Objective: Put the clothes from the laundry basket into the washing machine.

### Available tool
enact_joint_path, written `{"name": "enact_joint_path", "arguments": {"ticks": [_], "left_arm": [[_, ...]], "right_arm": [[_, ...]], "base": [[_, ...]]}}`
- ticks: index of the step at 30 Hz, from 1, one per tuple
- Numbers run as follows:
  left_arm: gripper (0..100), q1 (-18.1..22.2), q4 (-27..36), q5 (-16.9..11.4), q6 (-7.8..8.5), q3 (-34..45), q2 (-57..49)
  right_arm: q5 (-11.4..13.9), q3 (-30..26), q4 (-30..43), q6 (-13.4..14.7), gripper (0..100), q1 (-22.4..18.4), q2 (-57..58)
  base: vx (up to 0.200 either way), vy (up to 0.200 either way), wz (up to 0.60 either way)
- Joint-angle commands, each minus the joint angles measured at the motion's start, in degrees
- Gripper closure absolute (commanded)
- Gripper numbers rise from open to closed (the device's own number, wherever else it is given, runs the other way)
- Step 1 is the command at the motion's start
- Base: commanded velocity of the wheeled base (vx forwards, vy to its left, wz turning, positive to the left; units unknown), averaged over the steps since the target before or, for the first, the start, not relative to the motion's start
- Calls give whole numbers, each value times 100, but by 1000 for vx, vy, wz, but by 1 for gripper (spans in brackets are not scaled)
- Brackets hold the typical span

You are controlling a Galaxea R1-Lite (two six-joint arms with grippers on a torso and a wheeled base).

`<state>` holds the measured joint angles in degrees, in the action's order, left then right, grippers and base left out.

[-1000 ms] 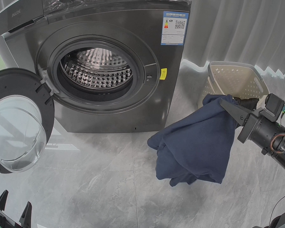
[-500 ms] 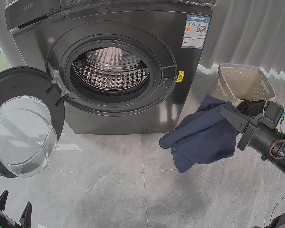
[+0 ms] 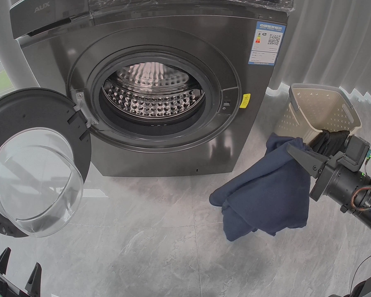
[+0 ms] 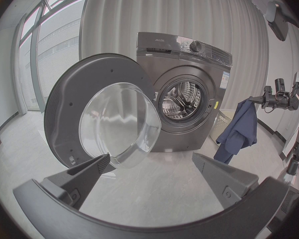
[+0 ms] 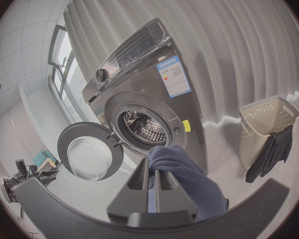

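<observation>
Navy garment [image 3: 268, 186] is off the ground, hanging bunched from the right gripper [image 3: 293, 149], whose fingers are pinched together on the cloth's top edge. It dangles in front of the basket [image 3: 317, 104], out to the right of the washer [image 3: 160, 29] and not yet at the opening. Its lower folds sit close over the floor [image 3: 152, 236]; can't tell if they touch. From the right wrist, the cloth bulges out past the closed fingers [image 5: 144, 173]. A black garment [image 3: 329, 139] is draped over the basket's near rim, partly hanging outside. The basket stands on the floor just beside the washer's right side, against the curtain [image 3: 338, 34]. Washer door [image 3: 33, 174] is swung fully open to the left, glass bowl facing out. Drum [image 3: 152, 95] looks bare metal. Left gripper [image 3: 20, 260] is low, near the door, fingers spread apart, holding nothing.
</observation>
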<state>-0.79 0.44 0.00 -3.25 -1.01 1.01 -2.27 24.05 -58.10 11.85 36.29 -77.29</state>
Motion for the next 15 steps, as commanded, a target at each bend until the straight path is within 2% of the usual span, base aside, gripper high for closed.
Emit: {"name": "enact_joint_path", "arguments": {"ticks": [1,11,15], "left_arm": [[0,0,0,0,0,84,-75],[0,0,0,0,-8,84,-75],[0,9,0,9,9,84,-84]], "right_arm": [[-2,47,0,-7,100,71,-155],[-11,311,-17,-16,100,168,-419],[-11,601,-105,-25,100,300,-577]], "base": [[0,0,0],[0,0,0],[0,0,0]]}}
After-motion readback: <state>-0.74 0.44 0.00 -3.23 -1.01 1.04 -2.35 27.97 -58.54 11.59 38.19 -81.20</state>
